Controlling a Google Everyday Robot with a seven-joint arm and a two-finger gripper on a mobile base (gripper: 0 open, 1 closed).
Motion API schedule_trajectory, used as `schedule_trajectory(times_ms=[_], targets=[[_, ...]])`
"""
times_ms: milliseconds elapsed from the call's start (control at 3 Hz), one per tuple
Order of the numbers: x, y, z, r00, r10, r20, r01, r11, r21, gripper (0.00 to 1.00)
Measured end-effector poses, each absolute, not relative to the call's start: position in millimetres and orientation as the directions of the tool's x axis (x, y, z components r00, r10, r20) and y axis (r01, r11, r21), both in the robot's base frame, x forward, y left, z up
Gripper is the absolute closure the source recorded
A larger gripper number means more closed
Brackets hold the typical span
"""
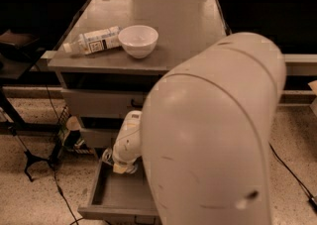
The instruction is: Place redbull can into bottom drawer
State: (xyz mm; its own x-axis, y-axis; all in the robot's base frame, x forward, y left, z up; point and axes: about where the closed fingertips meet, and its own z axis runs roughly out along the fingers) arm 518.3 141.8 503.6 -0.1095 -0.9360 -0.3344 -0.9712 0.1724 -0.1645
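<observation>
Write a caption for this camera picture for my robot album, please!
The robot's gripper hangs over the open bottom grey drawer, below a white bowl and a lying white plastic bottle.

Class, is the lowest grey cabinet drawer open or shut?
Open: the lowest grey drawer juts out, floor visible; the gripper hangs over it.

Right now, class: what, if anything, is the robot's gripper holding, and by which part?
It cannot be told. The gripper sits low over the open bottom drawer, but whatever it may carry is hidden.

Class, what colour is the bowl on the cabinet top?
The bowl is white, in the camera view; the gripper is over the open bottom drawer.
</observation>
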Motion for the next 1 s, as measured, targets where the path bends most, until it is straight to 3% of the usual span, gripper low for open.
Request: schedule_trajectory(times_ms=[1000], targets=[[505.7,210.4,357.2,-0.207,-0.919,-0.336,-0.977,0.214,0.018,1.00]])
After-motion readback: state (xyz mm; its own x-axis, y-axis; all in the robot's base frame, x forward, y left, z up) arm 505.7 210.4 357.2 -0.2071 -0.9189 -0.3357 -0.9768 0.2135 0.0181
